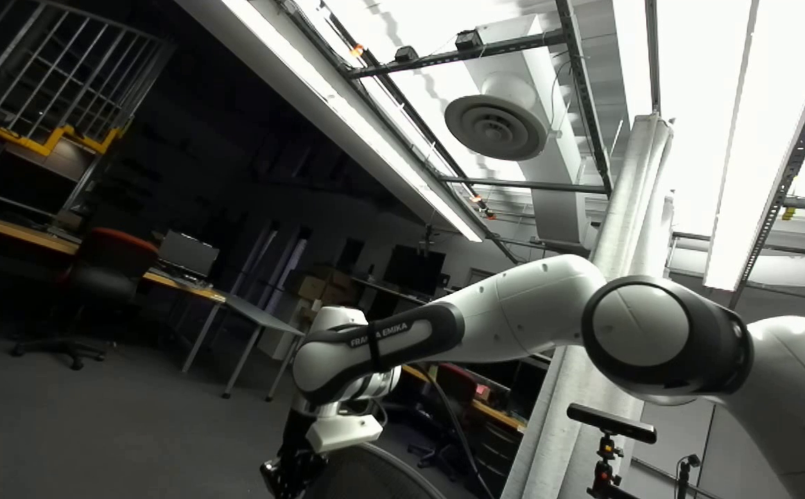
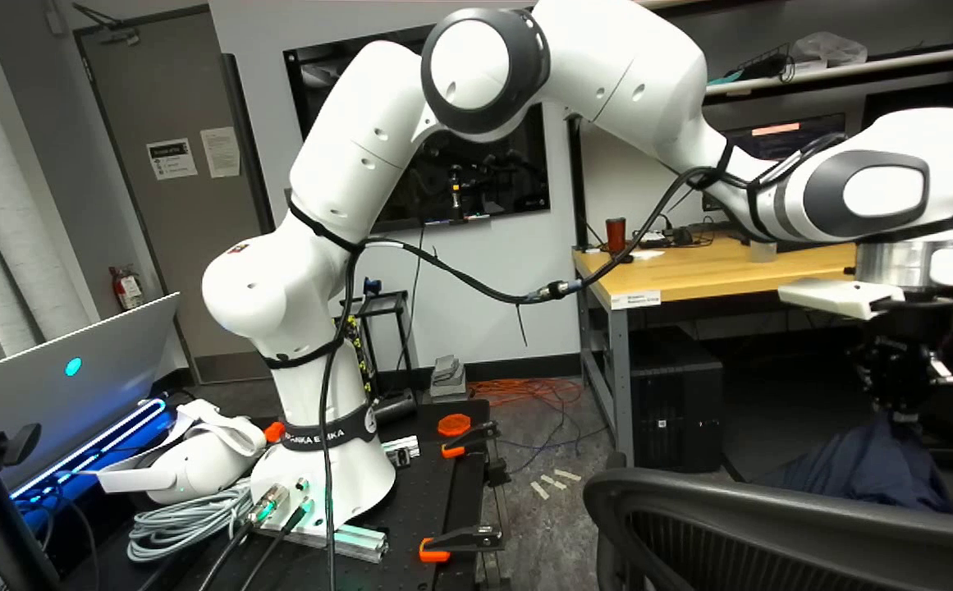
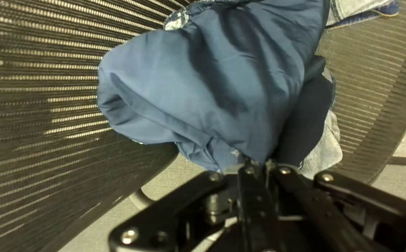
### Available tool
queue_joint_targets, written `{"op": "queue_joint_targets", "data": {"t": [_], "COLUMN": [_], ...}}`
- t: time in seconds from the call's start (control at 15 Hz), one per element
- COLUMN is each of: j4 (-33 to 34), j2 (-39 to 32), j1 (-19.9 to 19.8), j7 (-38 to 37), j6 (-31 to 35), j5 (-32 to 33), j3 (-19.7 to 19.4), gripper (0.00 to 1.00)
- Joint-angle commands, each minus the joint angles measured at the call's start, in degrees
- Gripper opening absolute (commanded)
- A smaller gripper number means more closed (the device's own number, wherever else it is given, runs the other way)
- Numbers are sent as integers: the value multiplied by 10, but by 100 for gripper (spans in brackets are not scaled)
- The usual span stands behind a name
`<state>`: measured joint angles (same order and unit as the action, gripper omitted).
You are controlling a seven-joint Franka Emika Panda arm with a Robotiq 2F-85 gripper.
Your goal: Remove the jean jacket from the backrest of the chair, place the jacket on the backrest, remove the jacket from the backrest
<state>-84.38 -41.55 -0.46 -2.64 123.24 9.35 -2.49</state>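
One pinch of floppy blue denim jacket (image 3: 203, 80), clenched in my jaws, could slip under the jacket's weight.

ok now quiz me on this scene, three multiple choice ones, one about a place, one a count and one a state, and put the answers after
1. In an exterior view, where is the reddish cup relative to the wooden table?
A. underneath it
B. on top of it
C. hung from its front edge

2. How many white papers are on the door?
A. none
B. five
C. two

3. In the wrist view, how do the jaws stand to the jean jacket?
A. closed on it
B. wide open, away from it
C. closed, away from it

Answers:
1. B, since it stands upright on the wood surface.
2. C, since two show side by side.
3. A, since the cloth's folds gather where the jaws meet.
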Motion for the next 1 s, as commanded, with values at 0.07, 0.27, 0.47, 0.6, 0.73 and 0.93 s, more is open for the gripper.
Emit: {"op": "queue_joint_targets", "data": {"t": [0.07,0.27,0.47,0.6,0.73,0.93], "j4": [2,19,45,65,87,130], "j2": [66,97,124,137,148,156], "j1": [0,-4,-7,-8,-8,-11], "j7": [-22,-25,-27,-27,-28,-29], "j6": [-20,-38,-61,-74,-85,-109], "j5": [-27,-33,-39,-40,-39,-44], "j3": [-2,-4,-4,-4,-5,-4], "gripper": [1,1,1,1,1,1]}}
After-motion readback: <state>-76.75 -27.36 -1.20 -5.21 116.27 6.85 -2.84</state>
